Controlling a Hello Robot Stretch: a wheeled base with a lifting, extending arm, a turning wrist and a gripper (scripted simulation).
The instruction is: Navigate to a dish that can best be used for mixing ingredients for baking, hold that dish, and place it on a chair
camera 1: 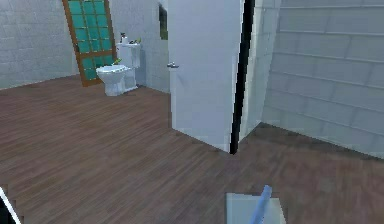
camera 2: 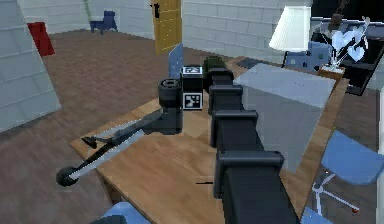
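- The end effector [camera 2: 85,158] hangs low by the edge of the wooden worktop [camera 2: 150,170]; whether its fingers are spread or pressed together I cannot tell; only bare floor and worktop lie behind its far end, so it holds nothing.
- The arm [camera 2: 235,130] lies stretched across the worktop; a turn of the base with it out like this would likely sweep it sideways into whatever stands near.
- A grey box [camera 2: 285,100] stands on the worktop just beside the arm, with a white lamp [camera 2: 292,28] beyond it; either could be knocked or toppled.
- A blue chair [camera 2: 350,165] sits near the worktop's corner; it suits the placing, but the approach looks cramped.
- Where the mixing dish stands I cannot tell; the risk is a wasted search or a grasp on the wrong thing.
- Ahead, a white door [camera 1: 205,70] stands ajar; the base could clip its edge in passing.
- Beyond it are a toilet [camera 1: 117,75] and a green-paned door [camera 1: 90,30]; that looks like a bathroom, a poor place to seek a dish.
- Farthest off stands a second blue chair [camera 2: 105,20], near a yellow door [camera 2: 166,25].
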